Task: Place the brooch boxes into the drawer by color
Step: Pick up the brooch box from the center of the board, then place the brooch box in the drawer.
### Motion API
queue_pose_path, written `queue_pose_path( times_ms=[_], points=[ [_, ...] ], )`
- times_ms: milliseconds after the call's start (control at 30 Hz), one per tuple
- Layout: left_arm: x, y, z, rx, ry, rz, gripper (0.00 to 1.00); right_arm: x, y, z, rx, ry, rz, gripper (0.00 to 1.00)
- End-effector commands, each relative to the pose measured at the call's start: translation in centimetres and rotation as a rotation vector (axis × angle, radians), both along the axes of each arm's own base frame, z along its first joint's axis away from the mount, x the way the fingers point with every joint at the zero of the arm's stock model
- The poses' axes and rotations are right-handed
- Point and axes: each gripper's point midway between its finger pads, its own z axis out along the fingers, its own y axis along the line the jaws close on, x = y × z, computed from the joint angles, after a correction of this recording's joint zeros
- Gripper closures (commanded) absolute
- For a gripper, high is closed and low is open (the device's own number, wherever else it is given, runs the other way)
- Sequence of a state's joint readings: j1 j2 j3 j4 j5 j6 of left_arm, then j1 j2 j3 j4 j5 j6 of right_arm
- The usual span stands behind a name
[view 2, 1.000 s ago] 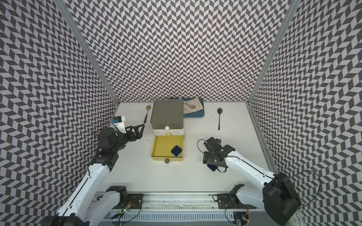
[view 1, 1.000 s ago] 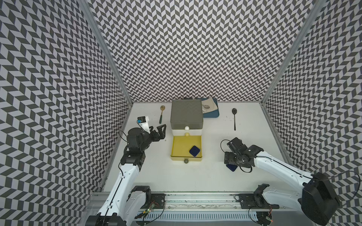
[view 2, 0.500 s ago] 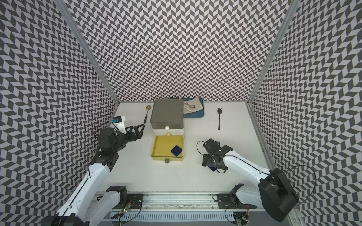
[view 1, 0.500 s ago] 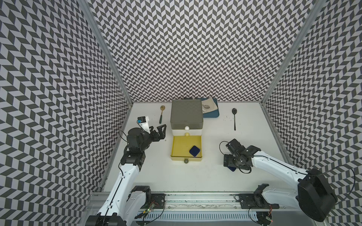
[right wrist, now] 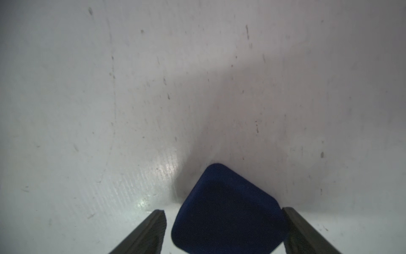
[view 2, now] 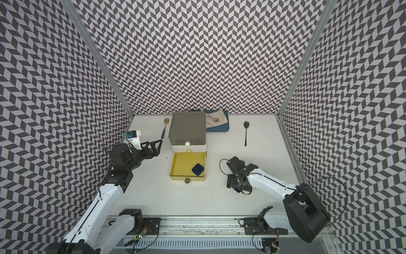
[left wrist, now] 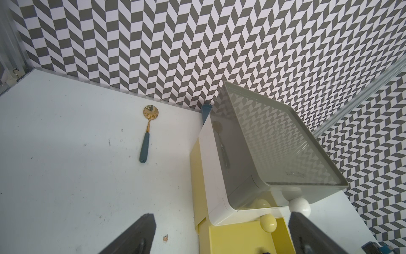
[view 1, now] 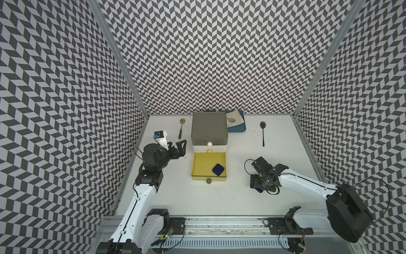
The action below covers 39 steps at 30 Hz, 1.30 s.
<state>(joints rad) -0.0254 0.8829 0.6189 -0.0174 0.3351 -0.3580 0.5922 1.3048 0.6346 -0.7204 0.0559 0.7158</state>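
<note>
- Since a second ago, the right arm has been swinging slightly toward the middle of the table (view 1: 219,198), while the left arm and the drawer (view 1: 208,128) are staying where they were.
- The right gripper (right wrist: 223,211) is pointing down at the table to the right of the drawer, with its jaws apart and straddling a dark blue brooch box (right wrist: 219,187).
- That box is lying flat on the table, turned corner-first between the fingers (right wrist: 293,220). One finger is touching or all but touching a corner, and the other is standing off with a strip of table showing between.
- In both top views the wrist is covering most of this box, leaving only a dark blue edge (view 1: 260,190) peeking out on the near side.
- A second dark blue brooch box (view 1: 218,169) is lying in the near right corner of the yellow bottom tier (view 1: 202,165), which is standing pulled out. The grey and white tiers above are sitting closed.
- The left gripper (view 1: 178,147) is hovering just left of the drawer with its jaws spread wide and nothing between them.
- A gold spoon (view 1: 181,128), a black spoon (view 1: 262,132) and a blue tray (view 1: 238,129) are lying toward the back of the table.
</note>
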Motion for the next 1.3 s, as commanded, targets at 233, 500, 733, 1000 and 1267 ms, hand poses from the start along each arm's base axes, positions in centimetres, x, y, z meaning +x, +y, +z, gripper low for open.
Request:
queue_pose_path(
  times_ms=[233, 500, 733, 1000, 1267],
  points=[
    [0.1, 0.1, -0.1, 0.009, -0.004, -0.001, 0.00, 1.6, 0.7, 1.8, 0.039, -0.081, 0.000, 0.41],
    [0.1, 0.2, 0.0, 0.015, -0.004, 0.004, 0.00, 4.2, 3.3, 6.1, 0.085, -0.174, 0.077, 0.45],
    [0.2, 0.5, 0.2, 0.016, -0.009, 0.014, 0.00, 6.7, 12.2, 12.5, 0.171, -0.295, 0.248, 0.44],
    [0.1, 1.0, 0.0, 0.018, -0.008, 0.029, 0.00, 6.9, 23.3, 11.8, 0.250, -0.303, 0.405, 0.43],
    [0.2, 1.2, 0.0, 0.019, -0.009, 0.033, 0.00, 7.8, 28.1, 9.5, 0.267, -0.284, 0.473, 0.42]
  ],
)
